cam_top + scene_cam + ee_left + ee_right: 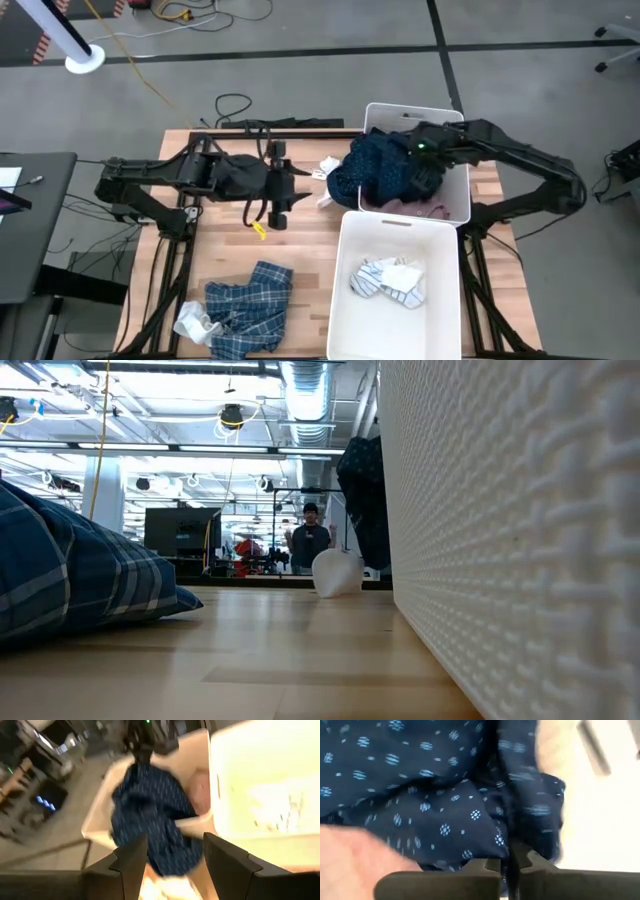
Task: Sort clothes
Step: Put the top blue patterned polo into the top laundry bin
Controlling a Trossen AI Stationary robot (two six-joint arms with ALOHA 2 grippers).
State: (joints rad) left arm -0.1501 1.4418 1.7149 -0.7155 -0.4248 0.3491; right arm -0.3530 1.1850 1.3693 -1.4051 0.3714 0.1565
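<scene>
My right gripper (425,165) is above the far white bin (455,195), shut on the navy dotted piece (375,170). That piece spills over the bin's left wall. A pink piece (432,210) lies inside this bin. The near white bin (345,300) holds striped socks (390,280). A blue plaid shirt (248,305) and a white sock (195,322) lie on the table at the near left. My left gripper (285,192) hovers open over the table's middle, left of the bins, with nothing between its fingers (132,857). My right gripper pinches a bunched fold of the navy dotted piece (506,847) between its two fingers, coming from above and slanting down. The cloth hangs slack below it (150,810), draped over the far bin's left wall, partly inside the bin and partly outside.
A small white item (328,168) lies on the table just left of the far bin, and a yellow tag hangs from my left arm near the gripper. Bare wood runs between the plaid shirt and the near bin. A person (310,538) stands far behind the table.
</scene>
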